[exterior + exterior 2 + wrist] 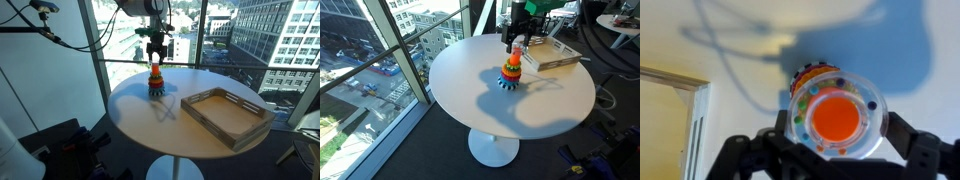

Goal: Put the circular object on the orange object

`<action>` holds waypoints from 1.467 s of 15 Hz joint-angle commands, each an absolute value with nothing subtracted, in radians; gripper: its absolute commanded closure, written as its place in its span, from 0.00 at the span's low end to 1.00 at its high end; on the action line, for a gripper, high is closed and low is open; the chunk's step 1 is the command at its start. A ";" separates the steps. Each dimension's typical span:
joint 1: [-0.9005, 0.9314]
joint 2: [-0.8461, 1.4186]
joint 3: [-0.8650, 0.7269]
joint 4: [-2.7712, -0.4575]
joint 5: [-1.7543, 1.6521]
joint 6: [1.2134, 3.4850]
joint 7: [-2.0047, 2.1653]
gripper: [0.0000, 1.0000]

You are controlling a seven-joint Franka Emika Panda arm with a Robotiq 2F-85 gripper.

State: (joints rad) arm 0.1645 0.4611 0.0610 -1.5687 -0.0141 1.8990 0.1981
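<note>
A: Where is free room lying open?
B: The desk point(140, 125) is lying bare around the stacking toy point(157, 82) on most sides; nothing is blocking passage there.
A: What is standing in the way?
B: The wooden tray point(225, 112) is occupying the desk near the toy, not touching it. Directly above the toy, the claw point(155, 58) is gripping the circular object point(872, 115), closing off the vertical approach.
</note>
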 commanded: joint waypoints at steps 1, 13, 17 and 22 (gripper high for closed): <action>0.182 0.505 0.053 -1.483 -0.046 1.832 0.230 0.30; 0.175 0.536 0.046 -1.481 -0.036 1.903 0.224 0.01; 0.173 0.531 0.051 -1.479 -0.030 1.878 0.213 0.00; 0.165 0.515 0.059 -1.463 -0.018 1.793 0.189 0.00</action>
State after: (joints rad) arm 0.1724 0.5253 0.0506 -1.4967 -0.0298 1.8609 0.2088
